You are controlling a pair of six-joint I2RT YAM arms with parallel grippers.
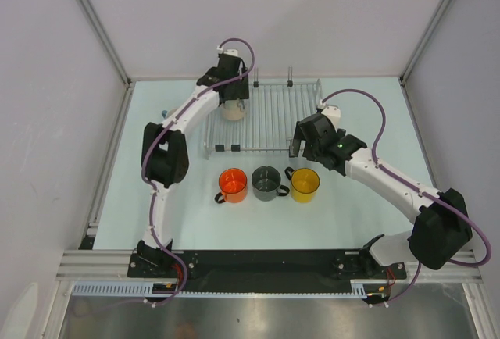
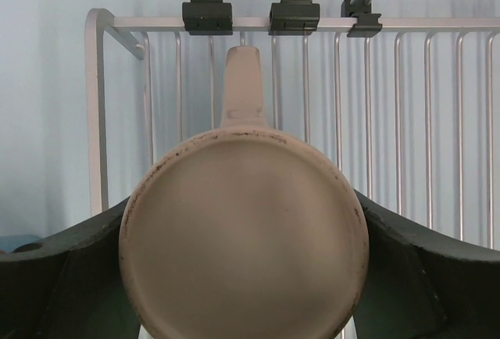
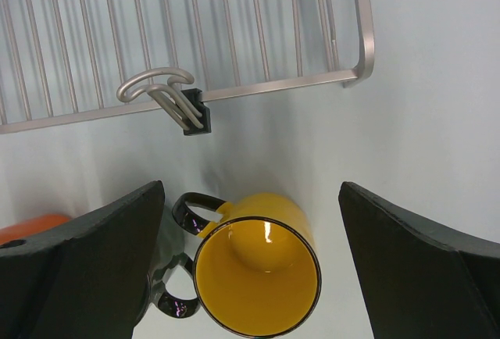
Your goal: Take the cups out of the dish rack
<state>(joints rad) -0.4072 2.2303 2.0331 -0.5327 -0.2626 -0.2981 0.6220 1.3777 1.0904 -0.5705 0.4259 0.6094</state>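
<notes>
The cream-beige cup [image 2: 244,261] stands upside down at the back left of the dish rack [image 1: 275,117], base towards the left wrist camera, handle pointing at the rack's rail. My left gripper [image 2: 242,198] is shut on it, a finger pressed to each side; it also shows in the top view [image 1: 232,93]. My right gripper [image 3: 251,190] is open, hovering over the yellow cup [image 3: 258,284]. The orange cup [image 1: 233,185], dark grey cup [image 1: 266,183] and yellow cup [image 1: 305,185] stand upright in a row in front of the rack. The light blue cup is hidden.
The rack's front rail [image 3: 234,89] has a black foot [image 3: 195,116] and a bent prong just beyond the yellow cup. Upright prongs [image 1: 291,76] stand at the rack's back. Enclosure walls and frame posts [image 1: 98,23] border the table.
</notes>
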